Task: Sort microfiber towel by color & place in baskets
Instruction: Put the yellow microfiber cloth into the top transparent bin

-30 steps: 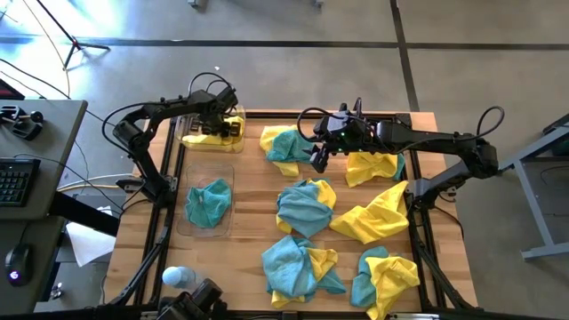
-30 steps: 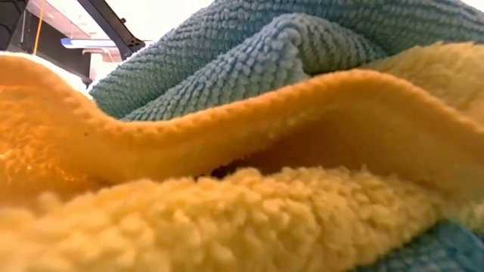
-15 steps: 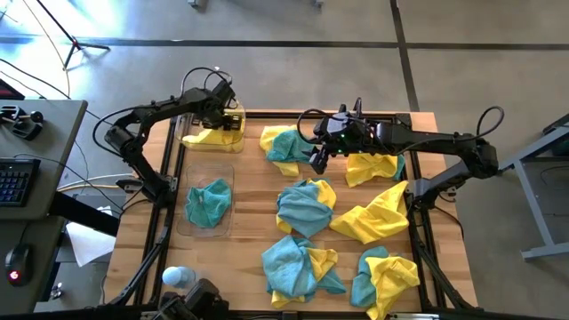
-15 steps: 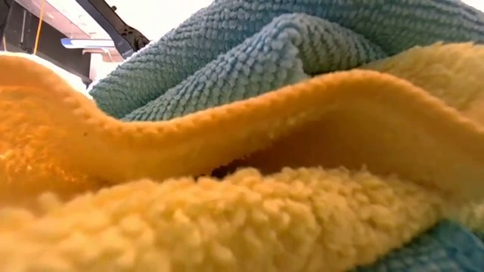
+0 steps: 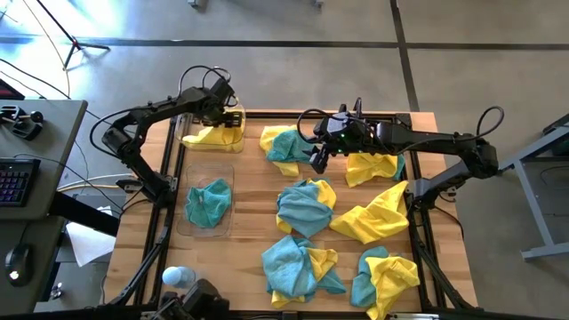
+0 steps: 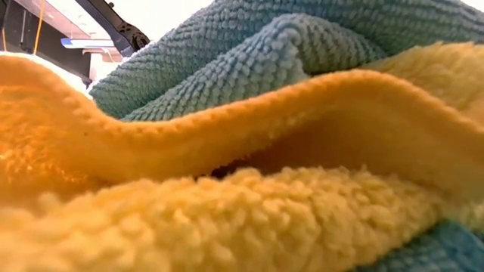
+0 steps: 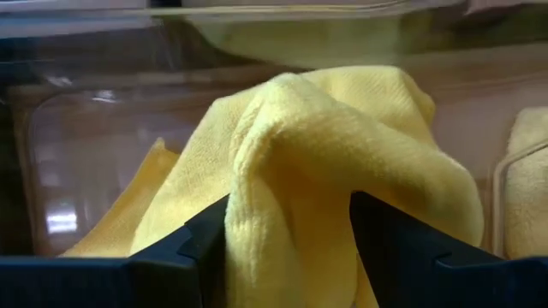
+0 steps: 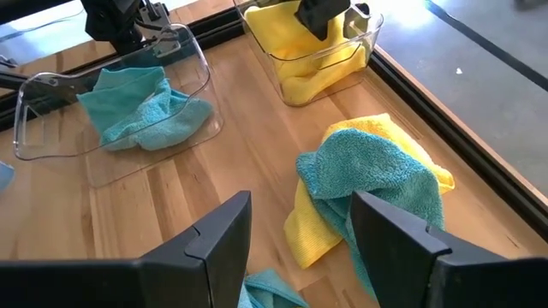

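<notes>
The far clear basket (image 5: pixel 233 133) holds yellow towels (image 5: pixel 210 136); the near basket (image 5: pixel 188 222) holds one teal towel (image 5: pixel 208 203). My left gripper (image 5: pixel 221 105) is over the far basket, open, with a raised fold of a yellow towel (image 7: pixel 300 171) between its fingers. My right gripper (image 5: pixel 317 157) hovers open beside a teal and yellow pile (image 5: pixel 283 146), which the right wrist view shows as a teal towel (image 8: pixel 368 180) lying on a yellow one. Further mixed piles (image 5: pixel 305 206) lie on the wood. Towels right at the lens (image 6: pixel 242 174) block the low view. My left gripper is open, and the yellow towel's raised fold (image 7: pixel 287 214) fills the gap between its two fingers (image 7: pixel 201 244). I cannot tell whether the fingers touch it. The rest of that towel lies in the far basket (image 7: pixel 94 137).
Yellow and teal heaps lie at the right (image 5: pixel 372 165), the middle right (image 5: pixel 369 220) and the near edge (image 5: pixel 298 267) (image 5: pixel 387 280). A pale bottle (image 5: pixel 178 276) stands at the near left corner. Black frame rails (image 5: pixel 165 191) run along both table sides. Bare wood (image 5: pixel 253 191) lies between the baskets and the piles.
My left gripper has drawn a short way toward the table's far edge above the yellow basket, and its arm's elbow has swung left. The right arm and all the piles have kept still.
</notes>
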